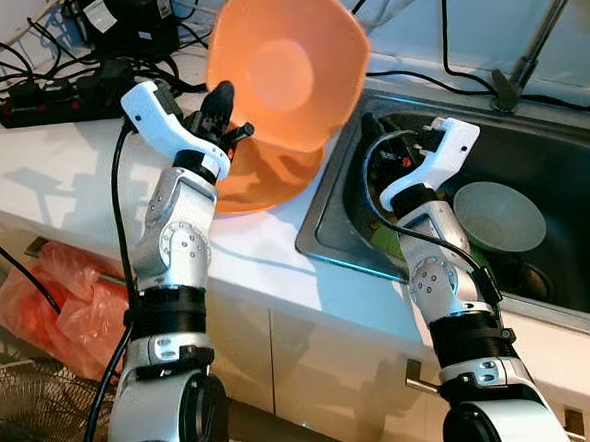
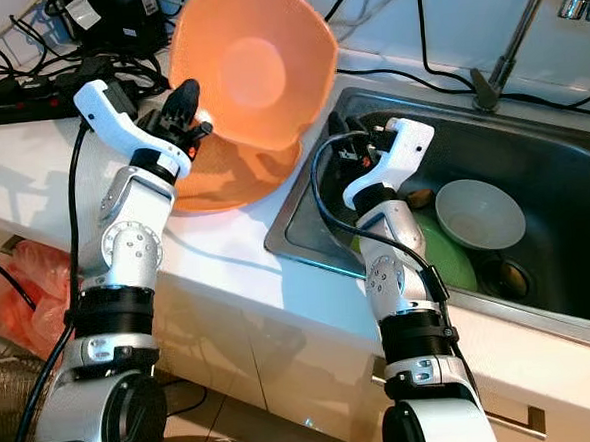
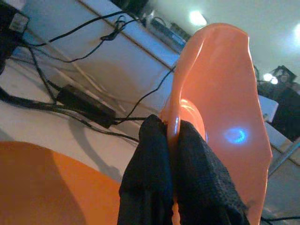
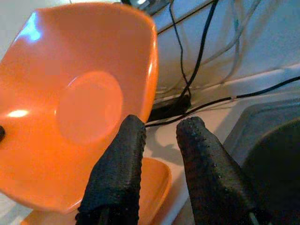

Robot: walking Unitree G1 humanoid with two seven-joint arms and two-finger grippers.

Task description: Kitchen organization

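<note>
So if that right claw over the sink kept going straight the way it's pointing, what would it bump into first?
Most likely the orange bowl that the left claw holds up by its rim. The right claw, fingers apart, points at the bowl's hollow side, with another orange bowl on the counter below. Depth is hard to judge.

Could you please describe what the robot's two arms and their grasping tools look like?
Both arms are silver-grey metal segments with black bands and round joint housings. Each carries a white moulded wrist shell and a black cable looping alongside. The left tool and right tool each end in two long black fingers with a textured, dimpled surface.
</note>
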